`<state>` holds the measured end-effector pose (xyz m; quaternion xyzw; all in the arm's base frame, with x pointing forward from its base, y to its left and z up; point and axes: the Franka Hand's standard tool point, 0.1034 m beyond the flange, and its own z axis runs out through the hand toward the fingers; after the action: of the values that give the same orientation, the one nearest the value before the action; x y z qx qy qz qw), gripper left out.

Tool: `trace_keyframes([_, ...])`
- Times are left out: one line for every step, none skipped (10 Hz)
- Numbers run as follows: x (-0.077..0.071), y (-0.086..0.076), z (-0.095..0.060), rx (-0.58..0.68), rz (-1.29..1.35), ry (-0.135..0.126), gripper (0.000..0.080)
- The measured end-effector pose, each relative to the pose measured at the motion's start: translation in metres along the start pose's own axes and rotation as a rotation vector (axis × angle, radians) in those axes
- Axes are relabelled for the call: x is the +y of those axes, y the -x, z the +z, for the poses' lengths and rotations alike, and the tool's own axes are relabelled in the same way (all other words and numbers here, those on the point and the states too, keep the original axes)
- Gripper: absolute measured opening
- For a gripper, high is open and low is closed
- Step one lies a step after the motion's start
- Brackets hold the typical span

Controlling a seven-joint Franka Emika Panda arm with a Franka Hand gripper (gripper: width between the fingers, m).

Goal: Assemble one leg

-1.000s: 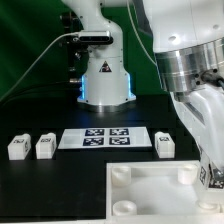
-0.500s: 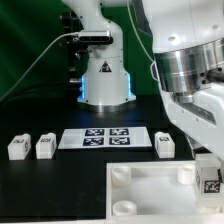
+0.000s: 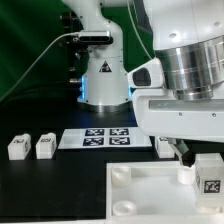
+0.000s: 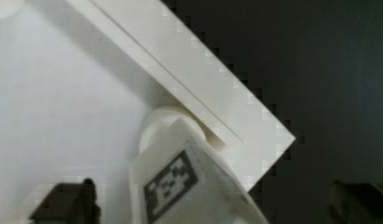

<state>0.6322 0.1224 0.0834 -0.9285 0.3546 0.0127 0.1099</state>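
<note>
My gripper [image 3: 203, 168] is open around a leg [image 3: 208, 178], a small white post with a black-and-white tag facing the camera. The leg stands upright at the near corner socket of the large white panel [image 3: 150, 198], on the exterior view's right. In the wrist view the leg [image 4: 179, 185] stands between my dark fingers [image 4: 63, 203], against the panel's corner [image 4: 63, 90]. Whether its foot sits in the socket is hidden. Two more legs [image 3: 17, 148] [image 3: 45, 147] lie at the exterior view's left. Another [image 3: 163, 146] is partly hidden behind my hand.
The marker board [image 3: 105, 138] lies on the black table between the loose legs. The arm's base [image 3: 105, 80] stands behind it. My wrist and hand fill the exterior view's upper right.
My hand has turned about its vertical axis over the panel's corner. The leg has turned with it, so its tag now faces the camera more squarely. The loose legs have not moved.
</note>
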Motion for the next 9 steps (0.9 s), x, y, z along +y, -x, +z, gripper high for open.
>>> trace_keyframes([0.0037, -0.0018, 0.0041, -0.012, -0.214, 0.045, 0.0649])
trace_keyframes([0.0021, -0.0058, 0.0067, -0.018, -0.379, 0.086, 0.0649])
trace_keyframes([-0.0016, -0.0077, 0.0079, -0.013, -0.538, 0.116, 0.0649])
trace_keyframes([-0.0025, -0.0068, 0.0083, -0.013, -0.514, 0.106, 0.0649])
trace_keyframes([-0.0021, -0.0069, 0.0087, -0.012, -0.477, 0.106, 0.0526])
trace_keyframes([-0.0021, -0.007, 0.0086, -0.012, -0.478, 0.106, 0.0391])
trace_keyframes([-0.0019, -0.0068, 0.0087, -0.012, -0.454, 0.106, 0.0391])
trace_keyframes([0.0006, -0.0085, 0.0085, -0.007, -0.354, 0.109, 0.0297])
trace_keyframes([0.001, -0.0094, 0.0083, 0.0, -0.227, 0.107, 0.0297])
